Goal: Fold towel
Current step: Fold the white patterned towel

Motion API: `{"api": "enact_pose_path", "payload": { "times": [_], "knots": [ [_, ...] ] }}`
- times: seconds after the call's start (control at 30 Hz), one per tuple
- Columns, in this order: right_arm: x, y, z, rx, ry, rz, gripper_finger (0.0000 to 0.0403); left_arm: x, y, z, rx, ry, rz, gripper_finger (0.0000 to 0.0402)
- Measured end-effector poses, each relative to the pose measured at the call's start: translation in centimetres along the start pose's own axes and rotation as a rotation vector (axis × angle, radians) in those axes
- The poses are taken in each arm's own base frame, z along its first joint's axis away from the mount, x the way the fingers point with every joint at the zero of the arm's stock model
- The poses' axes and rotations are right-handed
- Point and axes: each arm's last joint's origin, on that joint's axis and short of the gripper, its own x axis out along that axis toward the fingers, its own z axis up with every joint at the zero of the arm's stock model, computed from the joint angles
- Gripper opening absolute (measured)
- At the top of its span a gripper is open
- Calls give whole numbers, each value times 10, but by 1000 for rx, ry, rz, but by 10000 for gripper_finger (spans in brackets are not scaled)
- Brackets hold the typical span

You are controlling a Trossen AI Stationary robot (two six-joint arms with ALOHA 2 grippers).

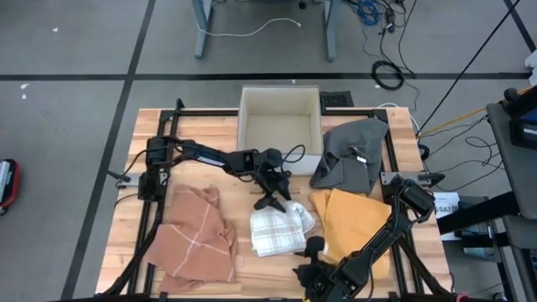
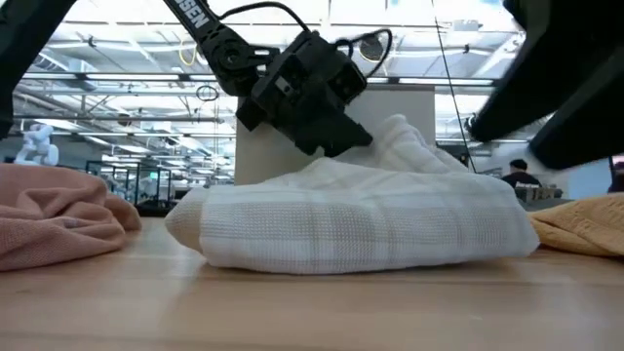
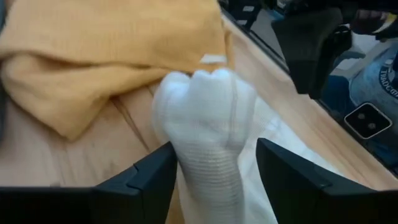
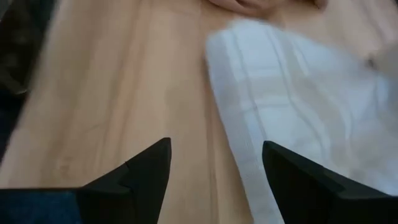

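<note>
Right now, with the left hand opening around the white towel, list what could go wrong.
1. The bunched ridge of the white waffle-weave towel sits between the left hand's fingers and could snag as it lifts.
2. The yellow cloth lies close to the towel and may drag along.
3. The right hand hovers close, risking a collision.

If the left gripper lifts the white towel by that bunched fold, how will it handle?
Probably floppy: the white towel lies in soft rumpled folds, so the rest would likely drape and unfold. It looks light, a thin waffle weave. The bunch between the left gripper's open fingers may slump once released.
</note>
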Motion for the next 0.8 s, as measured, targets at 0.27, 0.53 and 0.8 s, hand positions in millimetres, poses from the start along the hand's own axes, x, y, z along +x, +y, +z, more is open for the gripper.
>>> {"api": "enact_pose_path", "payload": {
  "times": [0.27, 0.53, 0.8],
  "knots": [
    [3, -9, -4, -109, 32, -84, 240, -13, -10, 16, 30, -15, 2, 225],
    [5, -16, -11, -206, 140, -73, 240, -33, -27, 21, 29, 101, 48, 225],
    [14, -20, -15, -275, 158, -60, 240, -19, -66, 5, -14, 288, -165, 225]
  ]
}}
